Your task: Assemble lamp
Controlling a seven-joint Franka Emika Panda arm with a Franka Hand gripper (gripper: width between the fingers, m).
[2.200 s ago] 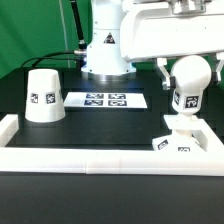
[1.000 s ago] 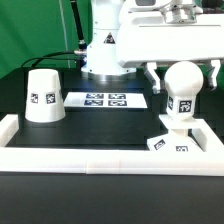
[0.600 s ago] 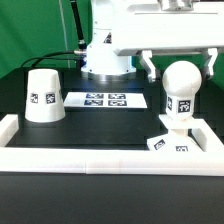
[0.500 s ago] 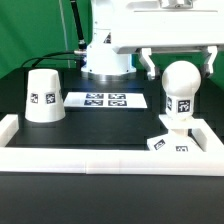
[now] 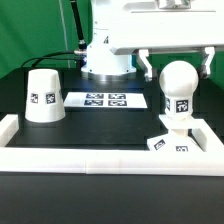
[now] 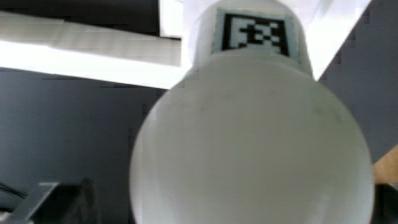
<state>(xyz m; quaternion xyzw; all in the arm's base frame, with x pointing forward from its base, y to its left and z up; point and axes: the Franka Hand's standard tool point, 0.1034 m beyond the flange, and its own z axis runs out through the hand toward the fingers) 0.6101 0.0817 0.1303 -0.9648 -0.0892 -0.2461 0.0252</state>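
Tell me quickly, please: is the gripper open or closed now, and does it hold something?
Gripper: open, holding nothing. Its fingers stand apart on either side of the white round-topped plastic bulb and do not touch it.

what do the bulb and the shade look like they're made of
Bulb: looks like smooth white plastic, opaque, with soft highlights on its round top and a printed black-and-white tag. Shade: seemingly the same white plastic, matte, also tagged. Exact plastic cannot be told.
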